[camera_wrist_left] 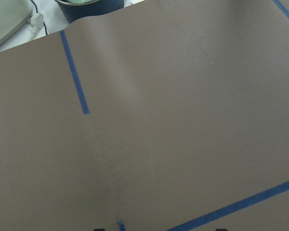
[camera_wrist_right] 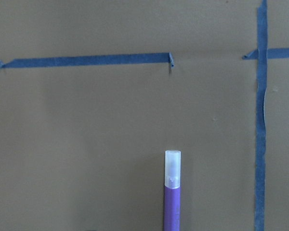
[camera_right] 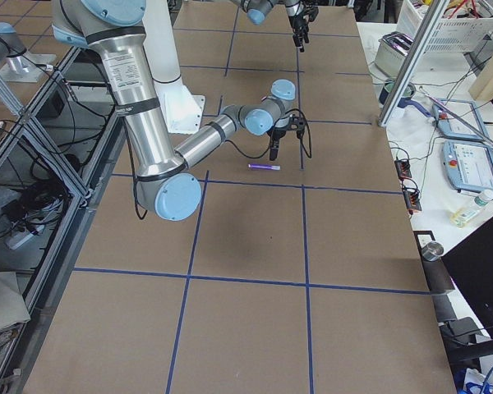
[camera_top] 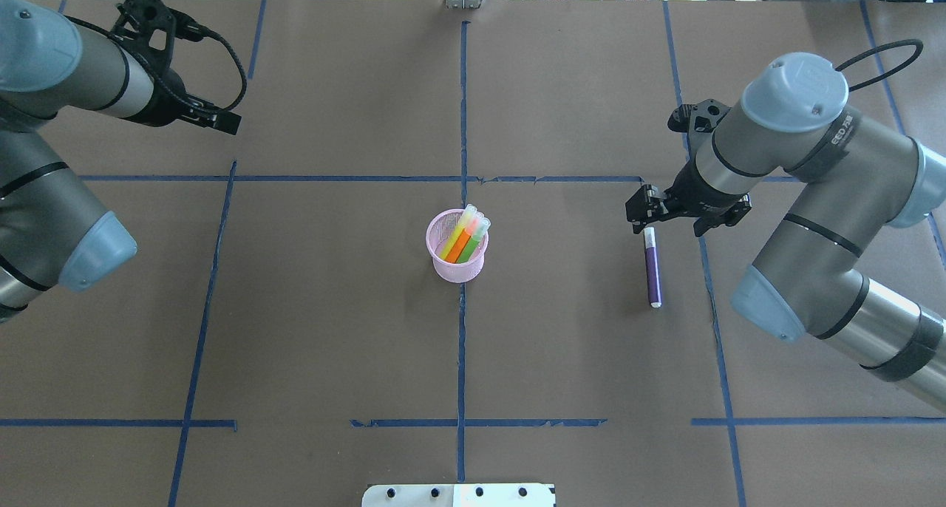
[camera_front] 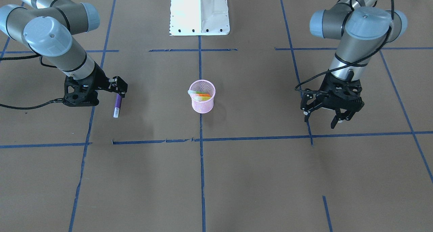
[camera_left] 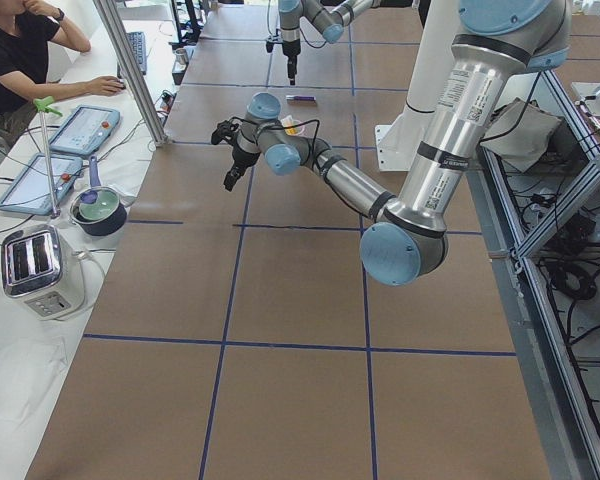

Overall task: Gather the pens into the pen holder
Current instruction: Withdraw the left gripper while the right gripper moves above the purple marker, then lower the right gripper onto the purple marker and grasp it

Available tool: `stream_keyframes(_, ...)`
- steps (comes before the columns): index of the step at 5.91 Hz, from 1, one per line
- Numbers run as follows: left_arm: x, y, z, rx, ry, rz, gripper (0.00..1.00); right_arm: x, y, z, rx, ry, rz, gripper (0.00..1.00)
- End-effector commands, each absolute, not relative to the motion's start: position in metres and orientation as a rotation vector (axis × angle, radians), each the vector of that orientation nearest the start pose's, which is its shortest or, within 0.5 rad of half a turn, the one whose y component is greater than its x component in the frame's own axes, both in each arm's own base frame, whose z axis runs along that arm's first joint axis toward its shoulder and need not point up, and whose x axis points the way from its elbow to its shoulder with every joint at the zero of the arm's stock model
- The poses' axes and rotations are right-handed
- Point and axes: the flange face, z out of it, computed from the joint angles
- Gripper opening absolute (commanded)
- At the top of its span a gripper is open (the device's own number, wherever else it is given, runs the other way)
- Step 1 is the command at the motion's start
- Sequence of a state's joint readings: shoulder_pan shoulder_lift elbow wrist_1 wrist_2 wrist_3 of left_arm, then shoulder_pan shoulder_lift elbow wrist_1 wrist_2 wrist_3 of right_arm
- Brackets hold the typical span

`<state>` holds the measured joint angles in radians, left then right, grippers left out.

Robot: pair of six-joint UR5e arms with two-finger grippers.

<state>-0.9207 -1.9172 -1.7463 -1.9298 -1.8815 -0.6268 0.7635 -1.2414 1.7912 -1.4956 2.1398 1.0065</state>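
Status: mostly done, I'd say. The pink cup point(camera_top: 457, 264) stands upright mid-table and already holds an orange pen point(camera_top: 458, 245), a green pen point(camera_top: 471, 245) and what looks like a yellow one point(camera_top: 451, 236). All three lean against the rim with their pale caps sticking out.

One left: the purple pen point(camera_top: 652, 267). It lies flat on the table point(camera_top: 332, 307), well apart from the cup on the robot's right side, roughly level with it. The pale cap end points away from the robot.

The right claw point(camera_top: 667, 225) hangs above the pen's cap end, also well off to the cup's right. Its fingers look spread, and the pen is on the table, not gripped. The right wrist view shows the capped end centred at the bottom edge, with no finger on it.

The left claw point(camera_front: 321, 118) is wide open with nothing in it, parked far off on the cup's other side. Its wrist view shows bare table and tape, with a pot and a plug at the top edge.

Remaining, by my read: come down onto the purple pen, close, carry it over to the cup and drop it in cap-up. The cup is fairly full and light, so a bumped rim could tip it.
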Motion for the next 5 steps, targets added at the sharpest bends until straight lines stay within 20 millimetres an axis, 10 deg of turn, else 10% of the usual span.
stream_keyframes(1, 0.281, -0.554, 0.359, 0.519, 0.754, 0.149, 0.82, -0.4, -0.46, 0.384, -0.186, -0.843, -0.045, 0.98)
stream_keyframes(5, 0.274, -0.546, 0.351, 0.532, 0.766, 0.139, 0.84, -0.426, -0.478, 0.419, -0.239, -0.786, -0.024, 0.92)
